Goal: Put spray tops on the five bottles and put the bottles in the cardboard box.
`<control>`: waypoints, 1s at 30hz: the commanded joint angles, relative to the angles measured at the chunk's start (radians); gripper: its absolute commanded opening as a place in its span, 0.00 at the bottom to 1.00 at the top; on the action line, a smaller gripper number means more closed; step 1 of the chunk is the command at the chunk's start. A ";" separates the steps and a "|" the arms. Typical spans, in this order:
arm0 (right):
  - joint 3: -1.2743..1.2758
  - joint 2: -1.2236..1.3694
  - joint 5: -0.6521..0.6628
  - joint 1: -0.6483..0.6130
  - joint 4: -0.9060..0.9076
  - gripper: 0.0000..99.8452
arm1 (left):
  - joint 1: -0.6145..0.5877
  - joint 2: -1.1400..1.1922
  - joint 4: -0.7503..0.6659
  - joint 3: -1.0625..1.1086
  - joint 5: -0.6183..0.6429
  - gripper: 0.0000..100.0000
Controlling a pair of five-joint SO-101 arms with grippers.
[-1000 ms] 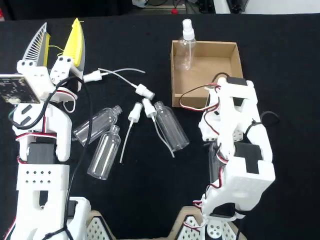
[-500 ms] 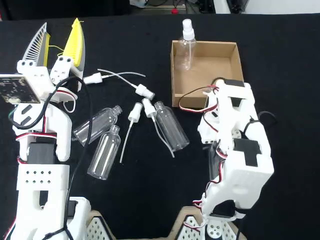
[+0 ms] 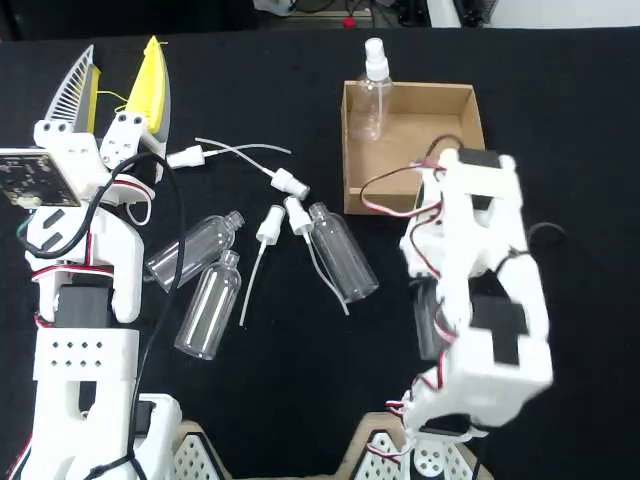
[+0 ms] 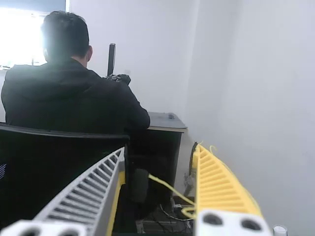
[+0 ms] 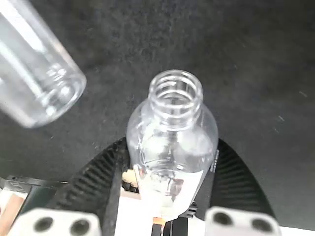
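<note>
Altogether I count five bottles. The capped bottle (image 3: 368,105) stands upright in the far left corner of the box (image 3: 347,160), with a spray top (image 3: 375,50) on it. Three bare ones lie on the table (image 3: 560,120): the upper bottle (image 3: 195,250) and the lower bottle (image 3: 210,305) side by side near my left arm, and the middle bottle (image 3: 342,255) just in front of the box. The fifth is the held bottle (image 5: 172,113).

Four loose tops lie between the box and my left arm: the first top (image 3: 187,155) beside my left gripper (image 3: 115,85), the second top (image 3: 290,183), the third top (image 3: 268,225), and the fourth top (image 3: 297,213) right at the middle bottle's neck.

From the high view, my left fingers are spread wide with nothing between them. The left wrist view shows the grey finger (image 4: 83,196) and the yellow finger (image 4: 216,187) well apart.

Up close, the right wrist view shows my right gripper (image 5: 170,147) clamped around the held bottle's body, its neck open and uncapped, above the table. From the high view, my right arm covers that grip.
</note>
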 commanded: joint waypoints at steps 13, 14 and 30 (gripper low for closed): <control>0.232 -0.978 0.006 -0.069 -0.213 0.18 | -0.005 -0.006 -0.020 -0.088 0.003 0.21; 0.259 -1.029 -0.008 -0.094 -0.236 0.18 | -0.007 -0.006 -0.020 -0.088 0.003 0.21; 0.986 -1.814 -0.075 -0.413 -0.839 0.17 | -0.002 0.008 -0.020 -0.090 0.008 0.21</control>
